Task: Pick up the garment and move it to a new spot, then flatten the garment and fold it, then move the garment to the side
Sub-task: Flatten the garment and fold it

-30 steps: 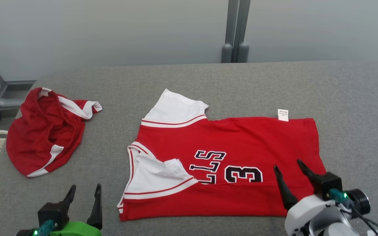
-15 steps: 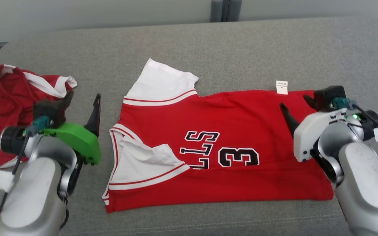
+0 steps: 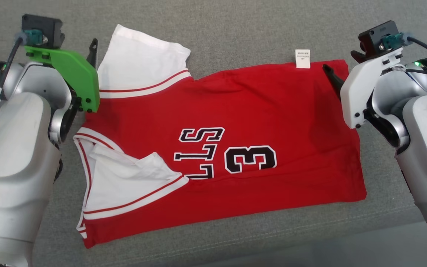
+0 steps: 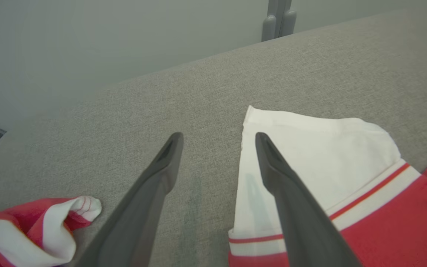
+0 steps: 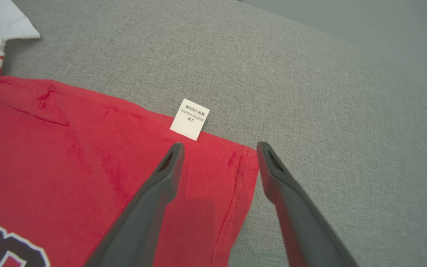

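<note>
Jersey (image 3: 235, 122) lies flat mid-desk (image 3: 235, 29), hem toward the right edge. My left tool (image 4: 218, 137) gapes wide over the white sleeve (image 4: 310, 155) edge, holding nothing. My right tool (image 5: 219, 145) is equally wide and empty, over the far hem corner beside the tag (image 5: 190, 119).

Surfaces: mostly matt cloth.
Jersey (image 3: 258, 104) soft red knit; table cover (image 3: 243, 33) coarse grey weave; care label (image 3: 303, 58) smooth white; green bracket (image 3: 73, 72) smooth plastic.
</note>
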Available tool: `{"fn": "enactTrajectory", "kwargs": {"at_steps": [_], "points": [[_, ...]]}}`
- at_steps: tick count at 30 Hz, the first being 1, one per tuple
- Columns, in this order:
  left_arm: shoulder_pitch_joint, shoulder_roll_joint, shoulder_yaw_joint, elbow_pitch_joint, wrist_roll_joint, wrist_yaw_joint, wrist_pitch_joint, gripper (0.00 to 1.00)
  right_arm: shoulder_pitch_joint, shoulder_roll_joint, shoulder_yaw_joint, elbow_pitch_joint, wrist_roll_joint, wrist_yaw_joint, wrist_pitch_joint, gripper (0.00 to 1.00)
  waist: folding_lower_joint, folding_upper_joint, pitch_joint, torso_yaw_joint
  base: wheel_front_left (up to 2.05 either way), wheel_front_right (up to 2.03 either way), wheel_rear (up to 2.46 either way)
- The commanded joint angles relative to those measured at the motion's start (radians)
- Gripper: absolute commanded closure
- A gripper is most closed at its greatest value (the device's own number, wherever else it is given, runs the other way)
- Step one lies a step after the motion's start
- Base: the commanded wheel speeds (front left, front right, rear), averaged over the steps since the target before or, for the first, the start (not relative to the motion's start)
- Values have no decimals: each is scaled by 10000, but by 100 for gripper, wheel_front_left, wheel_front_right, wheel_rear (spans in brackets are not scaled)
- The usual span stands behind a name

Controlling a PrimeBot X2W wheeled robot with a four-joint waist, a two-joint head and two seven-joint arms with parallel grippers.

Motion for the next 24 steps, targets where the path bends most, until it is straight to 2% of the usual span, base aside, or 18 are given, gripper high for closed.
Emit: {"fn": "enactTrajectory", "kwargs": {"at_steps": [1, 9, 20, 21, 22, 24], "points": [[-532, 66, -67, 265, 180, -59, 114, 0, -218, -70, -87, -91, 118, -12, 69, 0, -1, 0, 984, -729, 0, 0, 0], [-1564, 71, -204, 1334, 267, -62, 462, 0, -422, -301, -19, -308, 31, -12, 112, 0, -1, 0, 1557, -1081, 0, 0, 0], [-2431, 72, -384, 2321, 405, -51, 521, 0, -436, -206, 168, -215, 153, -12, -18, 0, -1, 0, 1798, -1308, 0, 0, 0], [-2479, 75, -398, 2372, 415, -29, 529, 15, -452, -196, 178, -205, 157, -12, -23, 0, -1, 0, 1816, -1322, 0, 0, 0], [-2510, 66, -415, 2466, 417, 11, 661, 51, -461, -194, 188, -191, 165, -12, -7, 0, -1, 0, 1834, -1333, 0, 0, 0], [-2585, 30, -424, 2577, 381, 69, 790, 71, -468, -222, 205, -188, 160, -12, 48, 0, -1, 0, 1869, -1339, 0, 0, 0]]}}
